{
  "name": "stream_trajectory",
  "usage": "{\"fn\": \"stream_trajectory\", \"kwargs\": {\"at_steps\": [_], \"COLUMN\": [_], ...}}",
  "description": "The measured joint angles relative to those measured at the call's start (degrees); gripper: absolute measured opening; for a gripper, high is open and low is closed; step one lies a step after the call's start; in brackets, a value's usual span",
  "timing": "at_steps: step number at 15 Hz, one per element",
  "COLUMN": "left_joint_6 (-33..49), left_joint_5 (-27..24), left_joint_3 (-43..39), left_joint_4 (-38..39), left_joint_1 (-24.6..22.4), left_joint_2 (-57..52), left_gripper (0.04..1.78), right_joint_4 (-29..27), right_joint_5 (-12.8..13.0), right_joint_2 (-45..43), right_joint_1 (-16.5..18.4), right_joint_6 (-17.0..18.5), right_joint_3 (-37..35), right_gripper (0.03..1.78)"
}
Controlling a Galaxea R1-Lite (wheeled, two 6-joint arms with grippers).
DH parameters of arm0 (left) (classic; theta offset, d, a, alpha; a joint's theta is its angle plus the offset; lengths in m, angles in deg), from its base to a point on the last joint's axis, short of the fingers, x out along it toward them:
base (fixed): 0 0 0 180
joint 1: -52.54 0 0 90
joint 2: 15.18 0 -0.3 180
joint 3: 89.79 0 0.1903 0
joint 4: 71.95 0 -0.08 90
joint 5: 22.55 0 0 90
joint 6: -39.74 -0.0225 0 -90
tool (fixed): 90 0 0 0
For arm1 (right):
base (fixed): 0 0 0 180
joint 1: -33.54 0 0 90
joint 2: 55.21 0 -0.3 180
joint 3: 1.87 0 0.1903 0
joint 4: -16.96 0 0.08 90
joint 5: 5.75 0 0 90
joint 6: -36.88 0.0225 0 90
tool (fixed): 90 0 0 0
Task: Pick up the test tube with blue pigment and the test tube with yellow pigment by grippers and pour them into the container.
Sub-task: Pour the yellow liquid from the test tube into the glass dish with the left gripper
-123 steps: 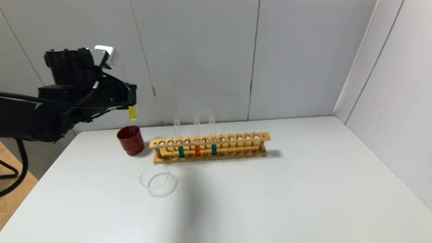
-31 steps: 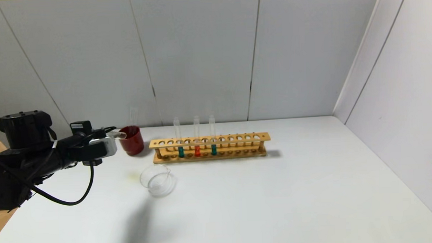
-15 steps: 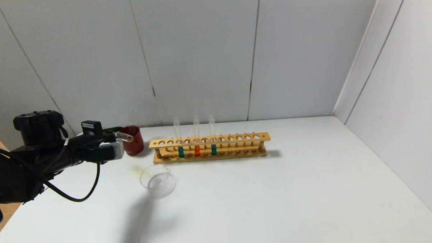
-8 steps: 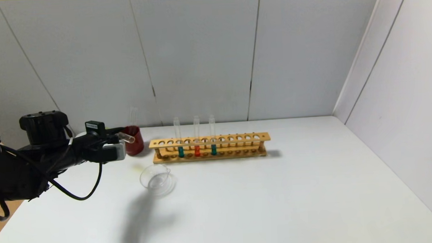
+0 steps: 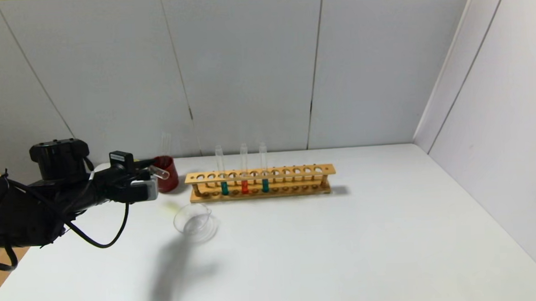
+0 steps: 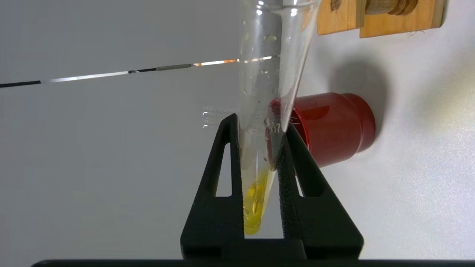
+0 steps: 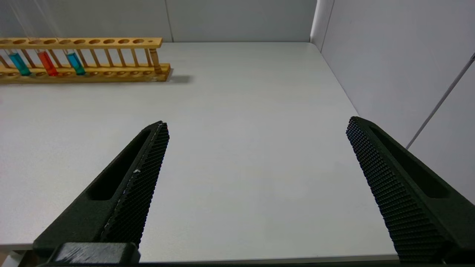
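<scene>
Since the earliest frame the left arm has been brought down from high above the red cup (image 5: 165,173), still well clear of the table, and over the last second it has been edged closer to that cup, the tube turned from upright to nearly level.

The table (image 5: 342,237) is seen with the wooden rack (image 5: 260,183) at its far side, well apart from the fingers; in it the two test tubes with blue pigment (image 5: 224,187) are left standing either side of an orange-red tube (image 5: 244,186) — the blue pour is judged not yet begun. The container (image 5: 194,222) is set nearer the robot than the fingertips, just beside them, apparently empty; a faint yellow smear (image 5: 171,208) is visible on the table by it.

The left gripper (image 6: 258,146) is clamped on the test tube with yellow pigment (image 6: 261,122): the glass is pinched between the two black fingers (image 6: 226,178), its closed end with a little yellow liquid lying back towards the palm, its open mouth beyond the tips by the cup. It is probably held level so that the remainder stays in.

The right gripper (image 7: 256,155) is parked over bare table, jaws spread wide, nothing between them.
</scene>
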Motion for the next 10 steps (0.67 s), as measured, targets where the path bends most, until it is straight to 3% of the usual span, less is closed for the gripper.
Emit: {"fn": "stream_trajectory", "kwargs": {"at_steps": [10], "left_joint_6": [-5.75], "left_joint_5": [0.0], "left_joint_3": [1.57], "left_joint_4": [-0.33], "left_joint_1": [0.06], "left_joint_2": [-0.3], "left_gripper": [0.32], "right_joint_4": [0.0], "right_joint_5": [0.0], "right_joint_2": [0.0], "right_joint_1": [0.0], "right_joint_6": [-0.02], "right_joint_3": [0.0], "right_gripper": [1.75]}}
